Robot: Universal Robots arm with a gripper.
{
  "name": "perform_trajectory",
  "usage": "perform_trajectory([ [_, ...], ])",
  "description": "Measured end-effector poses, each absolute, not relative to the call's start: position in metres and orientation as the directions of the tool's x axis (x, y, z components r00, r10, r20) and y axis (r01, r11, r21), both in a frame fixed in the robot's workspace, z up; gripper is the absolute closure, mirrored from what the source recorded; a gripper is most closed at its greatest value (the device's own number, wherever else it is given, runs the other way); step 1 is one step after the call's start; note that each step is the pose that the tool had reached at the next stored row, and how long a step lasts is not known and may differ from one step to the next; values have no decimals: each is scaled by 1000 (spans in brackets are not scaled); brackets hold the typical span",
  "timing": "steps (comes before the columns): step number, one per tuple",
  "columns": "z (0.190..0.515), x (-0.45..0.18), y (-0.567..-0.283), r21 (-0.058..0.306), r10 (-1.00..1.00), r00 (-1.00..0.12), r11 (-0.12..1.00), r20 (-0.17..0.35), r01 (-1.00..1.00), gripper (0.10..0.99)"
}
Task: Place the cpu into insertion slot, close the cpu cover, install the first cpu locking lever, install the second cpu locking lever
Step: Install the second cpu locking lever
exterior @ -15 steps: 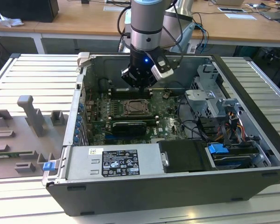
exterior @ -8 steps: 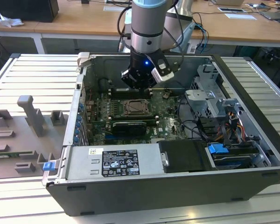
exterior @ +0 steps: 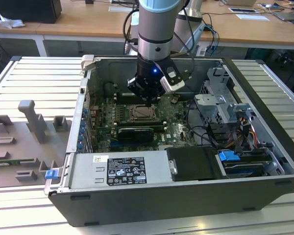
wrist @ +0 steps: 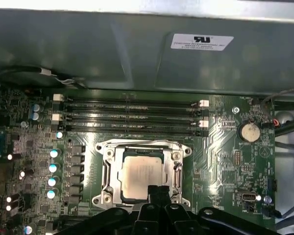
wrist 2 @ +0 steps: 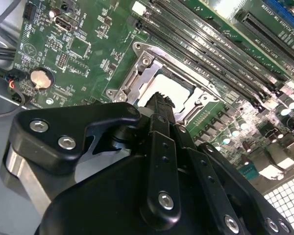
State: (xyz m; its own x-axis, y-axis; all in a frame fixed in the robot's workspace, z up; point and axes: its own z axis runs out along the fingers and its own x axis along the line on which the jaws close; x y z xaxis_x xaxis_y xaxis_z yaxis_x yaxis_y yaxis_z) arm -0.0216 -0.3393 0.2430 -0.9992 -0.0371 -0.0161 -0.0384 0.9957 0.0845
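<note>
Black jaws [wrist: 157,190], pressed together, hover over one cpu [wrist: 139,177] seated in one insertion slot [wrist: 109,169].

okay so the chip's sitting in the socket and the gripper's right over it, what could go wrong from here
1. The gripper sits closed at the edge of the cpu; a sideways nudge could shift the chip in the insertion slot.
2. The cpu cover frames the chip closely; a fingertip could catch its rim.
3. The memory slots run close beside the socket, so a wide sweep might strike their latches.
</note>
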Motion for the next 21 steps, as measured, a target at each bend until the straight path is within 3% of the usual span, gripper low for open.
perform_trajectory([
  [21,247,-22,-358,86,-37,-999,996,-16,-39,980],
])
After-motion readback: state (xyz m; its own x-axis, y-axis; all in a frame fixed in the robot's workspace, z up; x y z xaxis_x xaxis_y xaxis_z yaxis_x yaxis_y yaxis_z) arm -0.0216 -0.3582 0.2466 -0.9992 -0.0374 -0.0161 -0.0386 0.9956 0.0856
